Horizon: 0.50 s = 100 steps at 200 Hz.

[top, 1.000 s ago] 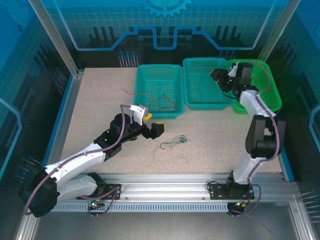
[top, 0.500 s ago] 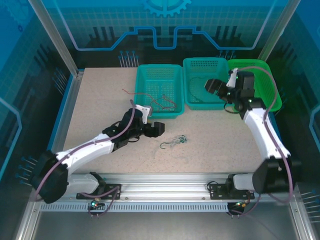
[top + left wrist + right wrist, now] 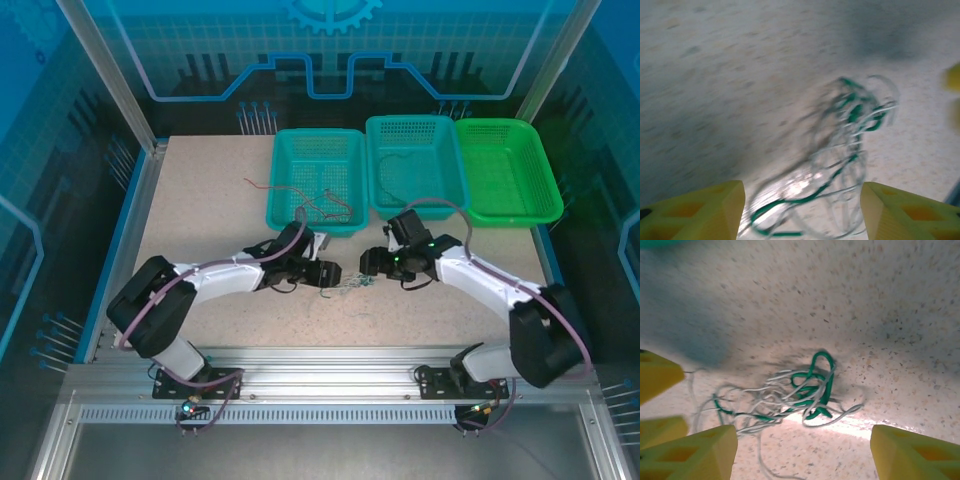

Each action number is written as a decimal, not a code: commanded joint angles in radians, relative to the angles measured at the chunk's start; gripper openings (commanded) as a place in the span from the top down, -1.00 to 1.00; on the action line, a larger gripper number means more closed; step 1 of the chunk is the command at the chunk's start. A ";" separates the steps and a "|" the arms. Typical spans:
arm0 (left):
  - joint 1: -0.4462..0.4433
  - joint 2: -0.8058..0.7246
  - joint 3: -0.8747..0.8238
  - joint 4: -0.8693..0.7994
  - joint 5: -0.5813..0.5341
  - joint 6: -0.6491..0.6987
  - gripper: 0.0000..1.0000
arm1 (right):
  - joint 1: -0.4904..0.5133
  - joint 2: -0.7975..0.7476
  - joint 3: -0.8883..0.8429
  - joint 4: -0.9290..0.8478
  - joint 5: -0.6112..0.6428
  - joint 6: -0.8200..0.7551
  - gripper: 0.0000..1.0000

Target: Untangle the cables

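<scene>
A small tangle of green and whitish cables [image 3: 348, 283] lies on the speckled table between the two grippers. My left gripper [image 3: 326, 272] is low at its left side and open. In the left wrist view the tangle [image 3: 840, 150] lies blurred between and ahead of the yellow fingers [image 3: 705, 212], nothing pinched. From the right, my right gripper [image 3: 372, 262] faces the tangle, also open; its wrist view has the knot [image 3: 807, 390] ahead of the wide-apart fingers [image 3: 915, 452]. A red cable [image 3: 300, 192] lies in the left teal basket, one end trailing onto the table.
Three baskets stand in a row at the back: left teal [image 3: 283, 212], middle teal [image 3: 415, 210] and green [image 3: 510, 215]. A thin dark wire seems to lie in the middle one. The left gripper's fingers [image 3: 657, 375] show at the right wrist view's left edge.
The right arm swung from the baskets down to the table beside the tangle. The left arm lowered at the tangle's left side.
</scene>
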<state>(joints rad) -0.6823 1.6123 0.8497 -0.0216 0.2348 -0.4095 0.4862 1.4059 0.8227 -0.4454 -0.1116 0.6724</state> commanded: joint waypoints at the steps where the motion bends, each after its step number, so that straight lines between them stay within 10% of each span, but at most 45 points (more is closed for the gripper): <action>1: -0.033 0.046 0.082 -0.010 0.114 0.148 -0.33 | 0.010 0.093 0.000 0.021 0.021 0.013 -0.19; 61: -0.049 0.205 0.159 -0.038 0.125 0.146 -0.18 | 0.009 0.170 0.019 0.027 -0.003 -0.028 1.00; 100: -0.061 0.258 0.145 -0.069 0.117 0.128 0.42 | -0.013 0.063 0.013 0.005 -0.038 -0.067 1.00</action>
<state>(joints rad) -0.7322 1.8462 0.9894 -0.0486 0.3286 -0.2775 0.4877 1.5436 0.8288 -0.4072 -0.1204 0.6353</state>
